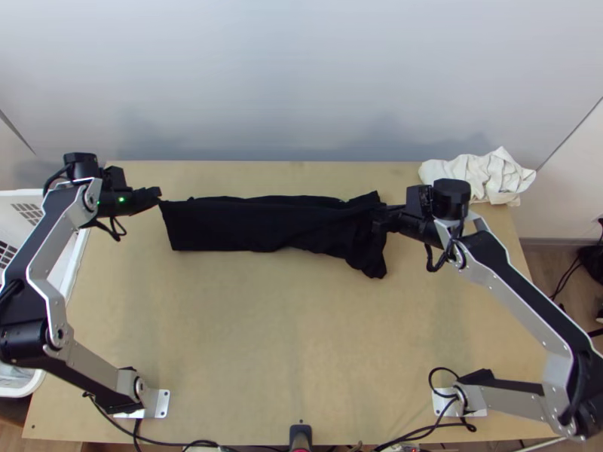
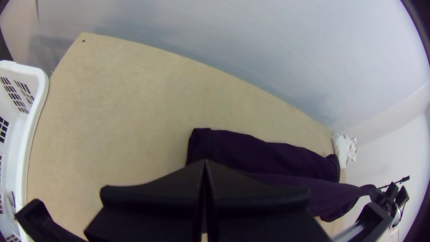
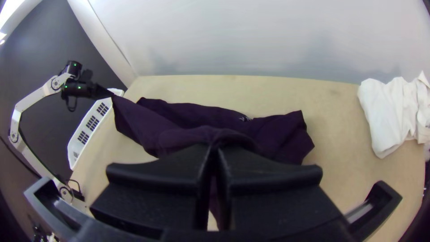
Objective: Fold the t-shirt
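Observation:
The black t-shirt (image 1: 264,226) lies as a long, narrow folded strip across the far half of the table, its right part wrinkled. My left gripper (image 1: 160,193) is shut on its left corner, held raised above the table; in the left wrist view that gripper (image 2: 205,162) has its fingers together. At the right end my right gripper (image 1: 377,218) is shut on the cloth. Dark fabric (image 3: 183,134) runs into the closed fingertips of the right gripper (image 3: 215,149) and stretches toward the left arm, with a lower layer lying on the table behind.
A crumpled white cloth (image 1: 482,175) lies at the table's far right corner. The white basket (image 1: 75,264) stands against the table's left edge. A pale wall rises behind the table (image 1: 286,339), whose near half is bare wood between the arm bases.

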Robot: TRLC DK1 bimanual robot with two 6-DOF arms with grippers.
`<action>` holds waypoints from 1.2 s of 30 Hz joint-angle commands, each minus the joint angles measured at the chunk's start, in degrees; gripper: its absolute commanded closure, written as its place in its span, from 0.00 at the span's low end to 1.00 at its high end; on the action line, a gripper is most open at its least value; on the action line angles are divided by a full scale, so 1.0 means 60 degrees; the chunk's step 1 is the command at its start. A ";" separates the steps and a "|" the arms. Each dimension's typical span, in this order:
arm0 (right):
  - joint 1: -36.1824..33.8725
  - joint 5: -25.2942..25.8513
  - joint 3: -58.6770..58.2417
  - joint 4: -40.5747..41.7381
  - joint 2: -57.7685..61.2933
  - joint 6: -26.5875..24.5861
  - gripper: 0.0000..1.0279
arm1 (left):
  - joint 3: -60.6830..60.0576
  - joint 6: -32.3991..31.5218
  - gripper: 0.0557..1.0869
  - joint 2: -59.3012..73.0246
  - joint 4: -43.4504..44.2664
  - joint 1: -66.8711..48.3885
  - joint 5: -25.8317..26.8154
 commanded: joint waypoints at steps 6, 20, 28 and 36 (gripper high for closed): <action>-0.0597 0.0127 -0.0320 0.1124 0.1631 -0.0664 0.97 | 0.1156 0.0017 0.96 0.1849 0.0445 -0.0665 -0.0764; -0.0656 0.0874 0.0003 0.2808 0.3697 -0.1118 0.97 | 0.2415 -0.0027 0.96 0.3768 0.0606 -0.1222 -0.1321; -0.0641 0.1006 0.0266 0.2867 0.4327 -0.1235 0.97 | 0.2562 -0.0071 0.52 0.4134 0.0723 -0.1222 -0.1350; -0.0670 0.1050 0.0076 0.2003 0.2759 -0.0620 0.03 | 0.2401 -0.0144 0.04 0.3065 0.0196 -0.1002 -0.1321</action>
